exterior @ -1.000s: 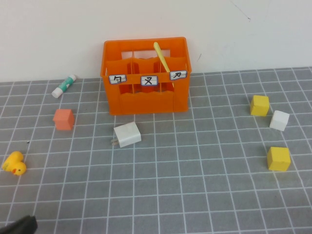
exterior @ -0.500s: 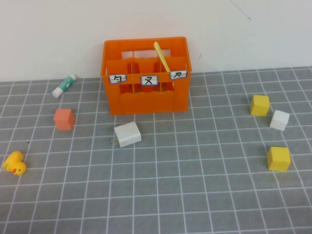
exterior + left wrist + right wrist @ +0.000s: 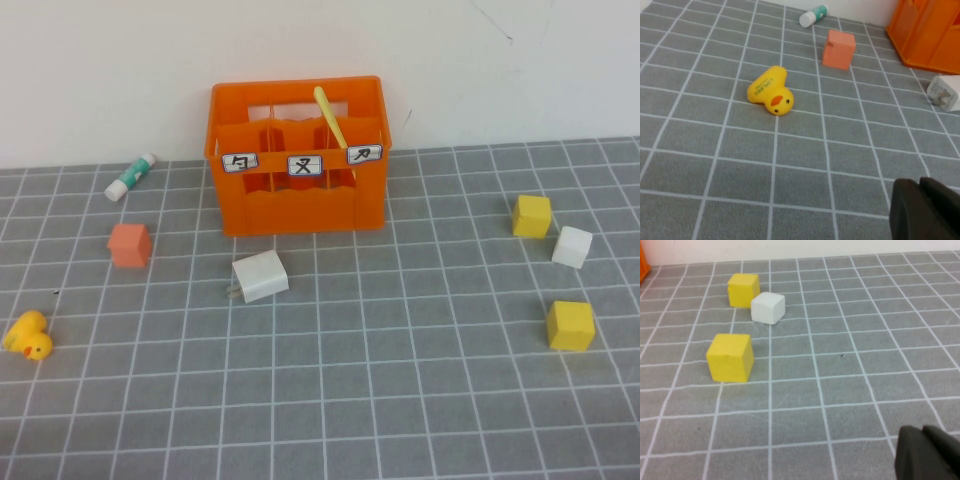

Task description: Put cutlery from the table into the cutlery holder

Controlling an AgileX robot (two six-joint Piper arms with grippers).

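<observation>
Left pincer point(image 3: 925, 210), right pincer point(image 3: 927, 452) above table point(image 3: 400, 400)

Lab tabletop, grey gridded table point(image 3: 400, 400), bare wall point(image 3: 100, 60)

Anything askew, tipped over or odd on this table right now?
Mostly tidy. The knife leans diagonally in the crate, handle end poking above the rim. The duck lies on its side. Left gripper and right gripper show only at their wrist views' edges, holding nothing visible.
</observation>
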